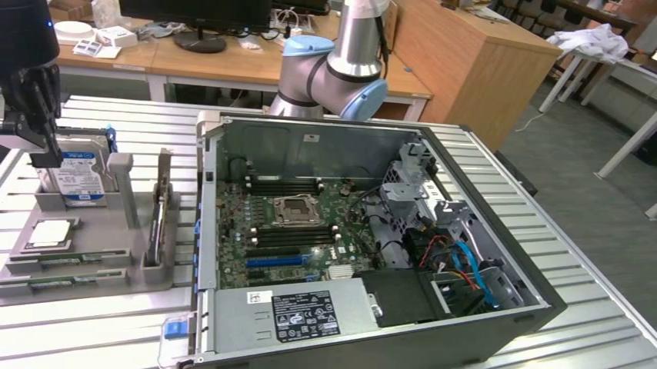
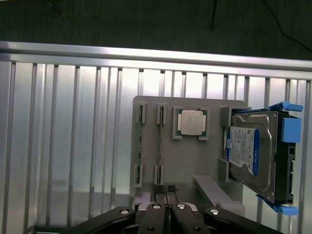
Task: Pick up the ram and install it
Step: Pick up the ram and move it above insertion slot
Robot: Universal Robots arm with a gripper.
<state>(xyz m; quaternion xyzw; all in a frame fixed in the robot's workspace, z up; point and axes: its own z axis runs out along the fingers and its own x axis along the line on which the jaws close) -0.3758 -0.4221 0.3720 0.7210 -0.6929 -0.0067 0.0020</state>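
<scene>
**Green stick still in its holder, nothing installed yet**

Metal slats of the table (image 1: 92, 330) carry everything. On the exterior view's right stands the open computer case (image 1: 462, 338), with its circuit board (image 1: 344, 201) laid bare. The long dark slots (image 1: 277, 237) beside the square socket (image 1: 292, 207) look unfilled to me, so I judge the installing half of the job untouched.

On the exterior view's left sits the grey holder (image 1: 103, 273). At its far end the hard drive (image 1: 80, 173) stands upright. Nearer lies the silver processor (image 1: 51, 233), flat in its recess. At the near end the ram (image 1: 57, 263) rests on edge between its clips, with a second stick (image 1: 46, 283) just beside it and parallel. Neither has left the holder, so the pick-up is not done either.

My gripper (image 1: 41, 156) hangs above the near end of the holder, high over the ram sticks and well apart from the case. From the wrist I see my fingers (image 2: 157, 191) clenched together with nothing between them, roughly in line with the ram (image 2: 160, 146) but clear of it.
</scene>
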